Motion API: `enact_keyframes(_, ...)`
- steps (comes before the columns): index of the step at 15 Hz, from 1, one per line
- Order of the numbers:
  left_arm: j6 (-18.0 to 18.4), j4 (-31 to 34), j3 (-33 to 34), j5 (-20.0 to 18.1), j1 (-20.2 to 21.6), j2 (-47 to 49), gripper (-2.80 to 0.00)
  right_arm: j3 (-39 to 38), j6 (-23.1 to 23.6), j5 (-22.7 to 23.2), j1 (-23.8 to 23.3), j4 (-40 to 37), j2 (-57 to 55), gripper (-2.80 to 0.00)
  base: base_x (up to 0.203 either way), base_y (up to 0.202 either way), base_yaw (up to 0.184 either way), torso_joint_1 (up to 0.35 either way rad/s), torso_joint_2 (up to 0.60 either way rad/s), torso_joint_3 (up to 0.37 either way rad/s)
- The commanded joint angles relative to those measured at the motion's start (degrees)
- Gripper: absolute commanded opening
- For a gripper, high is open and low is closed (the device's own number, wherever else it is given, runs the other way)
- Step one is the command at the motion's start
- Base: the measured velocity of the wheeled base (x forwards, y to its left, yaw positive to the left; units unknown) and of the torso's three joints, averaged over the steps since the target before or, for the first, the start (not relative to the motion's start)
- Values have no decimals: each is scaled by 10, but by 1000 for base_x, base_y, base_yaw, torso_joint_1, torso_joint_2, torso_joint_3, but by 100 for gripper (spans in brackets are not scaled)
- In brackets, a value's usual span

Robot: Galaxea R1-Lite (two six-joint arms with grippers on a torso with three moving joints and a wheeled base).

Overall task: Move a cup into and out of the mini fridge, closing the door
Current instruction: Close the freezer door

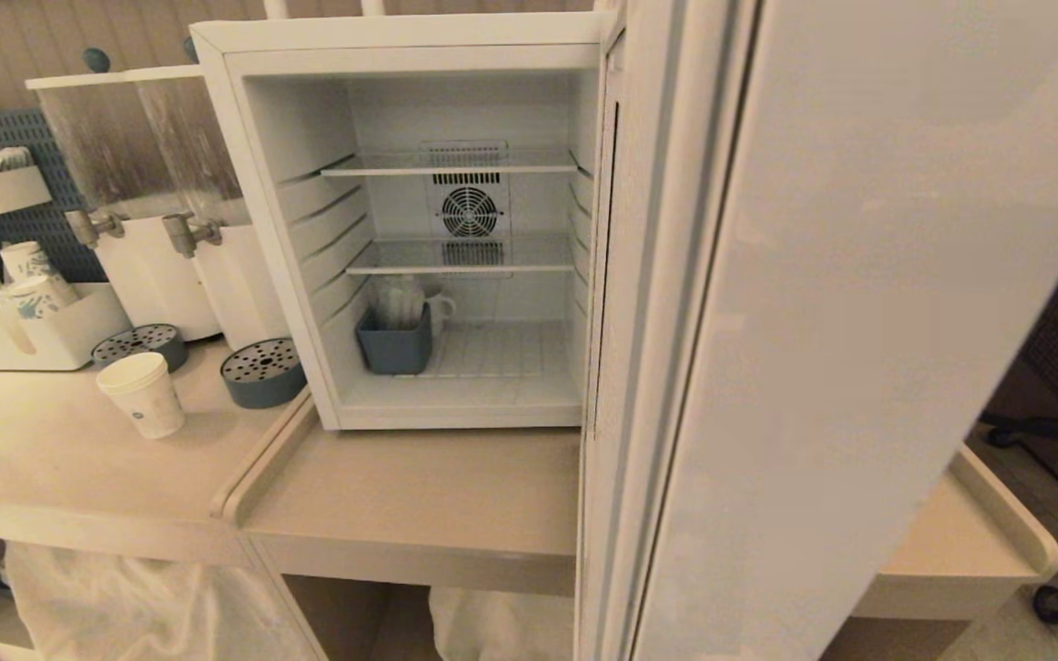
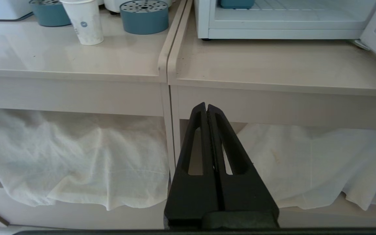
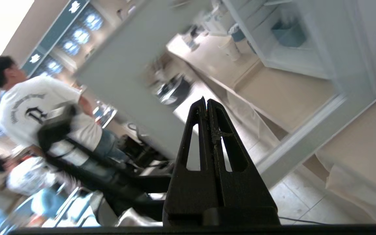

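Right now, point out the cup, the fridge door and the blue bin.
cup [image 1: 145,395], head view, its side wall.
fridge door [image 1: 860,321], head view, its outer panel.
blue bin [image 1: 393,347], head view, its front face.

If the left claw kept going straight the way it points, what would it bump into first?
Probably the front edge of the table under the mini fridge. The shut left gripper points at it, though depth is hard to judge.

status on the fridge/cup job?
Done: door swung wide open. The cup stands on the counter left of the fridge, not inside. In hand: nothing; left gripper and right gripper shut, empty. Left: cup in, out, close door.
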State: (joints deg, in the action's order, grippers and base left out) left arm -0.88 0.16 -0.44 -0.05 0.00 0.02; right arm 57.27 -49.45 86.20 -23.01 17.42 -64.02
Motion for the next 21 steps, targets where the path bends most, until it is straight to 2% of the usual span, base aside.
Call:
enact_keyframes(1,0,0,0,0,0,-1,-280,-31,22,1,41,101,-153,-280,0,0,0,0,0,0)
enact_keyframes(3,0,0,0,0,0,-1,-280,-87,55,-21,102,233,-223,-280,0,0,0,0,0,0)
enact_keyframes(4,1,0,0,0,0,-1,-280,-121,73,-40,153,274,-242,-280,0,0,0,0,0,0)
enact_keyframes(6,0,0,0,0,0,-1,-280,-166,123,-117,244,310,-265,-280,0,0,0,0,0,0)
enact_keyframes(9,0,0,0,0,0,-1,-280,-178,238,-349,362,261,-293,-280,0,0,0,0,0,0)
enact_keyframes(11,0,0,0,0,0,-1,-280,-173,326,-526,439,212,-311,-280,0,0,0,0,0,0)
enact_keyframes(12,0,0,0,0,0,-1,-280,-164,343,-594,481,199,-317,-280,0,0,0,0,0,0)
enact_keyframes(13,0,0,0,0,0,-1,-280,-149,356,-643,514,184,-321,-280,0,0,0,0,0,0)
enact_keyframes(15,0,0,0,0,0,-1,-280,-114,362,-665,550,152,-327,-280,0,0,0,0,0,0)
enact_keyframes(17,0,0,0,0,0,-1,-280,-73,358,-715,582,126,-345,-280,0,0,0,0,0,0)
enact_keyframes(21,0,0,0,0,0,-1,-280,-20,357,-776,629,103,-386,-280,0,0,0,0,0,0)
